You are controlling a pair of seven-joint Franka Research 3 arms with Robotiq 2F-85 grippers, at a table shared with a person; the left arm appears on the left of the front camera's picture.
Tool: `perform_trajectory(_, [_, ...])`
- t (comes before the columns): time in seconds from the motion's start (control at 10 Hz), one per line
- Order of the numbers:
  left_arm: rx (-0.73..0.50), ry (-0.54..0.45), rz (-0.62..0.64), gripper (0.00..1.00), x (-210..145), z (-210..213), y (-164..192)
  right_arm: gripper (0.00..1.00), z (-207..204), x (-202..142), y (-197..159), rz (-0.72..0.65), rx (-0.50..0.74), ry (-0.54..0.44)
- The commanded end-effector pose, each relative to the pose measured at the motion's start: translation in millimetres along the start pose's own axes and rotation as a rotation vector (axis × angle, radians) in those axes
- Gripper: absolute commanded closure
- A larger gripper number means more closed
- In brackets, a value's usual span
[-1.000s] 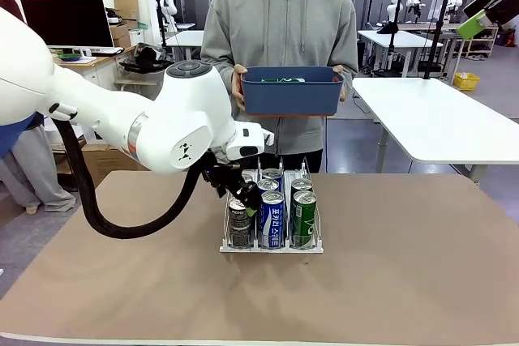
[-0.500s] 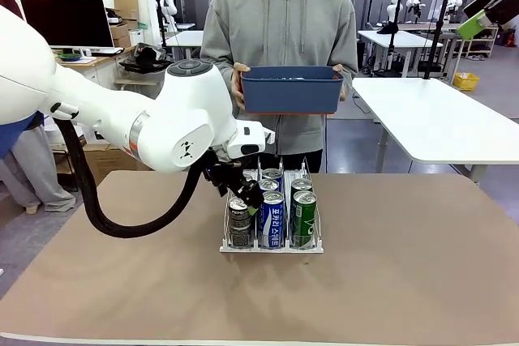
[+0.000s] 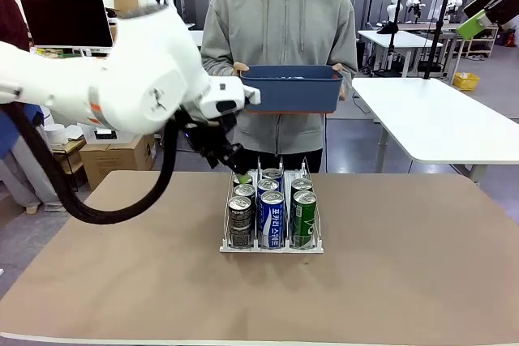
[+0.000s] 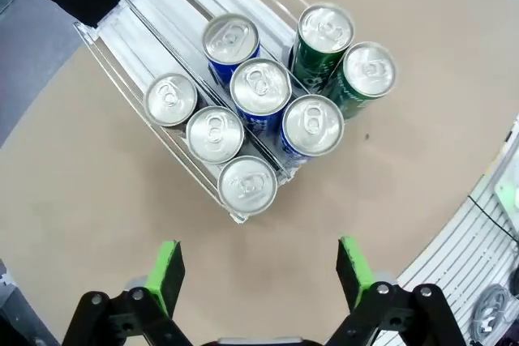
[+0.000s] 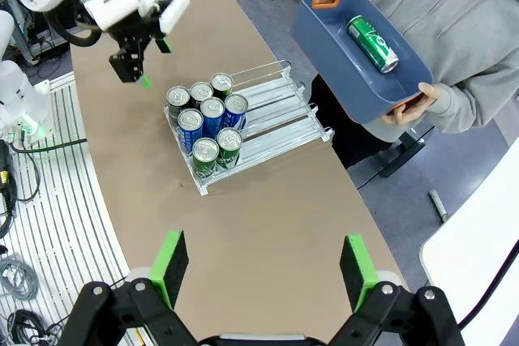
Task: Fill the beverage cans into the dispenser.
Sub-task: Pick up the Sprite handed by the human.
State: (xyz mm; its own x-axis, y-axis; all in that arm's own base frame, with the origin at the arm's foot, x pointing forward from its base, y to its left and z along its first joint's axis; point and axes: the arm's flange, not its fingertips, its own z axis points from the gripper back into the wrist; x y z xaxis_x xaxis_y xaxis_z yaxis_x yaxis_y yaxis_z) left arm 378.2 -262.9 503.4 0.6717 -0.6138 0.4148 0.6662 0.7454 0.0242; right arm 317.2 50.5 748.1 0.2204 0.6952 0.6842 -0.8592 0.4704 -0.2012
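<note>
The dispenser (image 3: 272, 248) stands mid-table with several beverage cans in its three lanes: black ones (image 3: 240, 221) on the left, blue-and-white (image 3: 272, 219) in the middle, green (image 3: 303, 218) on the right. My left gripper (image 3: 236, 170) hangs open and empty above the front of the left lane. In the left wrist view, the left gripper (image 4: 259, 269) looks down on the cans' silver tops (image 4: 247, 185) and the dispenser (image 4: 130, 38). My right gripper (image 5: 263, 258) is open and empty, high above the table. One green can (image 5: 373, 44) lies in the blue bin (image 5: 324, 42).
A person at the far side holds the blue bin (image 3: 292, 96) in both hands at chest height, above the table edge. Brown tabletop (image 3: 405, 281) lies bare around the dispenser. The dispenser's rear lane halves (image 5: 280, 103) are unoccupied.
My left arm has lifted up and back from the front of the left lane, leaving the black can standing there. The gripper stays open. The person's bin has barely moved.
</note>
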Motion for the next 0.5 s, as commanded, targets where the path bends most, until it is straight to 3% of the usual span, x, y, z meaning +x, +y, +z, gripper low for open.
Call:
perform_trajectory(0.0, [-0.081,-0.020,-0.023,0.00,-16.5,32.7,14.1,0.00,-1.3,-0.7,-0.3,0.006,0.003,0.001])
perform_trajectory(0.4, [-0.175,-0.068,-0.069,0.00,-23.6,90.3,43.5,0.00,-1.3,-0.7,-0.3,0.006,0.003,0.001])
